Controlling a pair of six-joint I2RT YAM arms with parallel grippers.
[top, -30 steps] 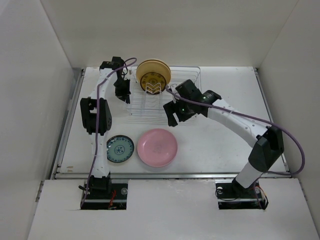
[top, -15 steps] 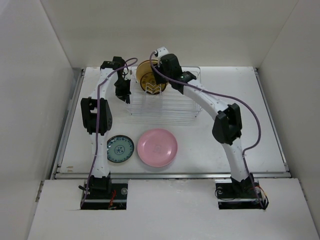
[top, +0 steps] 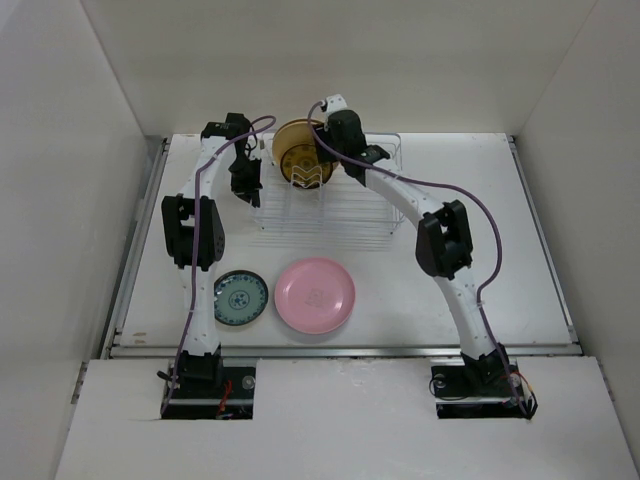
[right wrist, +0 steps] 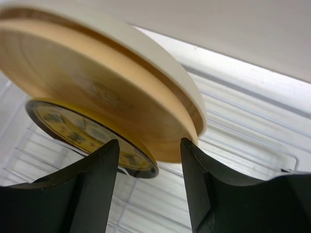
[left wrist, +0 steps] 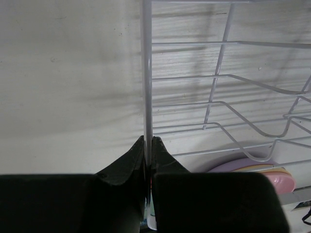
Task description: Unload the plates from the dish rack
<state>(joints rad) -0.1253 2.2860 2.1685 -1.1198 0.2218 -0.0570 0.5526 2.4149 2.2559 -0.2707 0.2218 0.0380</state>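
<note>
The wire dish rack [top: 330, 210] stands at the back middle of the table. Upright in its back left end are a cream plate [right wrist: 160, 63], a tan plate [right wrist: 97, 87] and a smaller amber-yellow patterned plate [right wrist: 73, 127], which also show in the top view [top: 298, 156]. My right gripper [right wrist: 148, 145] is open, with one finger on each side of the amber-yellow plate's rim. My left gripper [left wrist: 148, 141] is shut on the rack's left end wire [left wrist: 146, 73]. A pink plate [top: 314, 294] and a teal patterned plate [top: 240, 297] lie flat on the table in front of the rack.
Plate edges in lavender, cream and pink [left wrist: 262, 171] show low through the rack wires in the left wrist view. White walls close in the table on the left, back and right. The right arm [top: 440, 240] arches over the rack's right half.
My right arm has swung from the rack's front side up and back to the upright plates, and its open fingers now straddle the amber-yellow plate. The left gripper has not moved.
</note>
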